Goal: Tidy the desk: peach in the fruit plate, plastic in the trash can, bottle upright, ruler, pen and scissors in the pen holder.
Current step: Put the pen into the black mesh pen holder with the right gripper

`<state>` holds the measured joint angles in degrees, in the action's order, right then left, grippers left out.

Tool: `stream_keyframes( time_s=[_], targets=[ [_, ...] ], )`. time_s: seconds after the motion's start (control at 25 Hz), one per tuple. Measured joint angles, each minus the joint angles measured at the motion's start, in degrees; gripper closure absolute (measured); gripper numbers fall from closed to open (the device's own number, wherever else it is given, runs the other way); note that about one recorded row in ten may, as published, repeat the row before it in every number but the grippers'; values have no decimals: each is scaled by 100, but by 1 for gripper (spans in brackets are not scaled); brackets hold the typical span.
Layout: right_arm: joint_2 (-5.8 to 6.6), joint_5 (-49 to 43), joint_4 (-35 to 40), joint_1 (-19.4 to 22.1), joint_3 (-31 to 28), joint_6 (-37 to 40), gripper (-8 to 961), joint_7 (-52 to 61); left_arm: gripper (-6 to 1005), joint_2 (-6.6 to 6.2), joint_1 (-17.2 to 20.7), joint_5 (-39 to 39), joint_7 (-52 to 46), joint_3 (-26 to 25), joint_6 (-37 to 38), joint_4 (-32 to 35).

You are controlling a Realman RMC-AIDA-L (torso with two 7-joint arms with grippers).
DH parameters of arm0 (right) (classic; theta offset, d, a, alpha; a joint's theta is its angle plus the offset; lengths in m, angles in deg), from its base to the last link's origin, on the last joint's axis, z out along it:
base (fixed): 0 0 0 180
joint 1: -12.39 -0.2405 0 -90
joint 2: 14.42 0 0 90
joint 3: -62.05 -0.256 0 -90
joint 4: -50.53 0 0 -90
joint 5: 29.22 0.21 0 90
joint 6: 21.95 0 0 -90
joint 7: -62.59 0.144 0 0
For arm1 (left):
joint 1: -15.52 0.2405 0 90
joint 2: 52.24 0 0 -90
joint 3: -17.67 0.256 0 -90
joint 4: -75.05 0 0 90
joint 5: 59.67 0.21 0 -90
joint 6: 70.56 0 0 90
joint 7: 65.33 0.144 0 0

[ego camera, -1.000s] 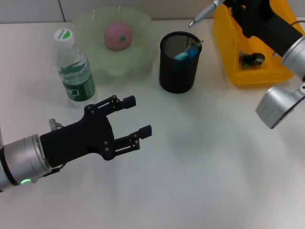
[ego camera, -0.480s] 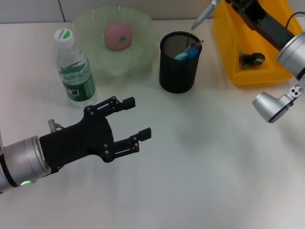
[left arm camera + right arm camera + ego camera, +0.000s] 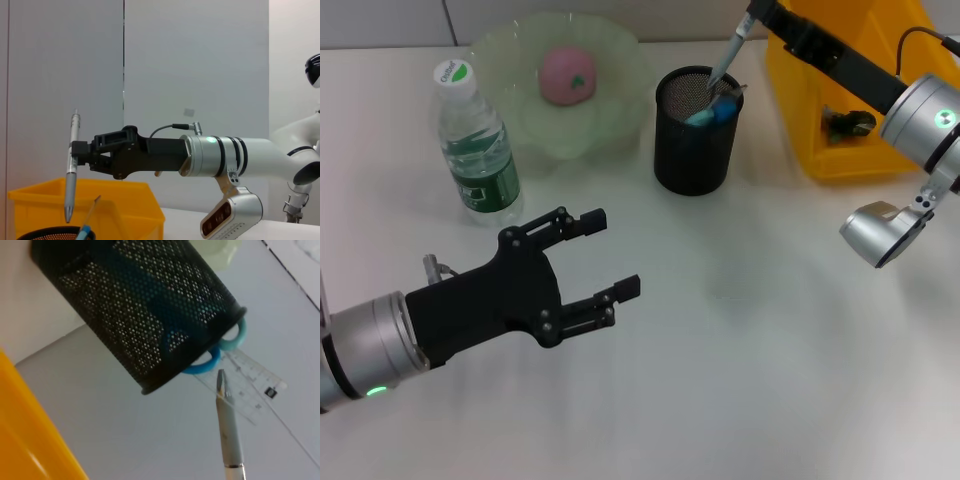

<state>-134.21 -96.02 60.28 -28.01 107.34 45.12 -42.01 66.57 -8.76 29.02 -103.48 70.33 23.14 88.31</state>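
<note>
Pen, a slim silver barrel, hangs tip-down over the mouth of the holder, a black mesh cylinder; I see the right gripper clamped on its upper end, its arm stretched across the yellow plastic bin. In the left wrist view the pen stands near upright, its tip just above the holder's rim. The scissors' blue loops and a clear ruler poke out of the holder. The peach, pink and round, sits in the pale green scalloped plate. The clear bottle stands upright beside it. My left gripper hovers low over the white table, fingers spread apart, empty.
</note>
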Motion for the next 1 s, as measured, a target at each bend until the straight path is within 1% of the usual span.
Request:
stream_keyframes(
  time_s=[0.2, 0.52, 0.88, 1.0],
  targets=[
    [0, 26, -14, -31, 10, -34, 709, -360, 229, 7, -16, 0, 319, -36, -12, -250],
    [-8, 38, -103, -26, -14, -72, 704, -697, 229, 11, -12, -16, 344, -38, -45, -281],
    [-9, 415, -451, -90, -37, -4, 699, -940, 229, 11, -7, -18, 342, -32, -4, -281],
    [-9, 429, -517, -99, -51, 82, 559, -941, 229, 11, -7, -18, 338, -19, -1, -280]
  ],
)
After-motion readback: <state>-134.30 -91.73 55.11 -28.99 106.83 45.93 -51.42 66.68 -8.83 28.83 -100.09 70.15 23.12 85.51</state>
